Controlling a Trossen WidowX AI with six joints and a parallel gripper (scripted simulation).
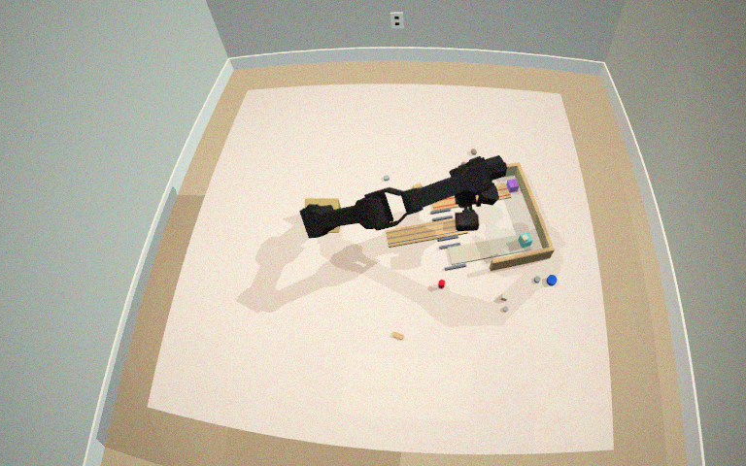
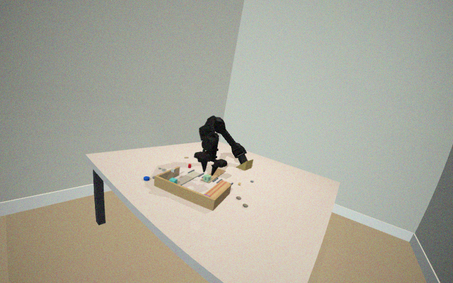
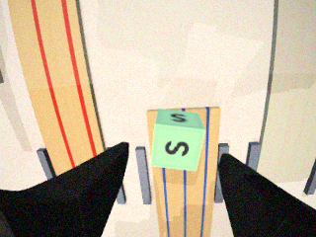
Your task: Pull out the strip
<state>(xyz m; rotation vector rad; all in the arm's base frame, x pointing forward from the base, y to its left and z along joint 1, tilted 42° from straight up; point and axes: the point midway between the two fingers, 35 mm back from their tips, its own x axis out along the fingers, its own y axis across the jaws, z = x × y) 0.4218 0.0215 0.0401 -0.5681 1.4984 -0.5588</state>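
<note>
Fingers of the black parallel-jaw gripper (image 3: 173, 178) stand partly apart with nothing between them; in the wrist view the two dark fingertips flank the pale-green cube marked with a black S (image 3: 177, 146), one on each side, and a gap shows on both sides, so neither pad touches it. The labelled cube lies just ahead of the gripper, centred between the jaws, sitting near the far end of a light wooden strip with three blue lines (image 3: 185, 211). That strip runs lengthwise straight under the gripper towards the camera, lying on the pale table top (image 1: 336, 357). Short grey bars lie on either side of the strip, beside the cube. Further to one side, a second wooden strip with red lines (image 3: 55, 73) curves away, apart from the blue-lined one.

From above, the black arm (image 1: 400, 202) reaches from its base across to the open-sided wooden tray (image 1: 540, 221), and the gripper hangs over the mouth of it. A purple cube (image 1: 512, 184) sits in the far corner of the tray and a teal cube (image 1: 525, 239) near the other corner on a pale grey strip (image 1: 478, 250). Outside the tray lie a small red cylinder (image 1: 441, 283) and a blue disc (image 1: 551, 280), both well apart from the gripper
</note>
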